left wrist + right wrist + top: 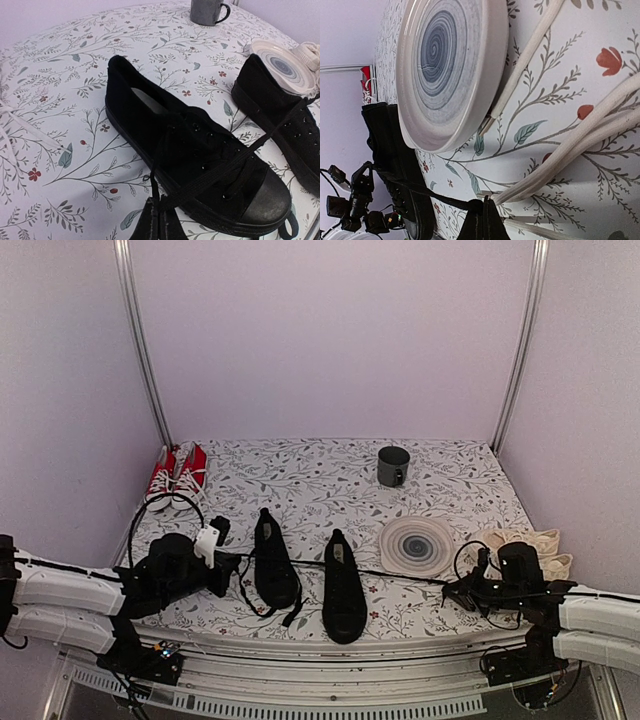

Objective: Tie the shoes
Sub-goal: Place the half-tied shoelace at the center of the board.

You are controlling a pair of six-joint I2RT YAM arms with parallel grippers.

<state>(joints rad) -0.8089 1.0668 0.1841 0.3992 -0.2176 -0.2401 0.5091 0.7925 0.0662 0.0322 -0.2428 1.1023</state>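
Two black shoes lie side by side near the front edge, the left shoe (273,565) and the right shoe (342,588). A thin black lace (395,576) runs taut across both of them, from one gripper to the other. My left gripper (230,570) sits just left of the left shoe (190,150), shut on the lace (235,162) at its fingertips (161,212). My right gripper (458,592) is to the right of the right shoe, below the plate, and is shut on the other end of the lace (440,198). From there the lace leads back to the black shoe (395,165).
A striped plate (417,545) lies right of the shoes, with cream sneakers (530,545) beyond it. Their cream laces (580,135) trail by my right gripper. A grey mug (392,466) stands at the back and small red sneakers (178,472) at the back left.
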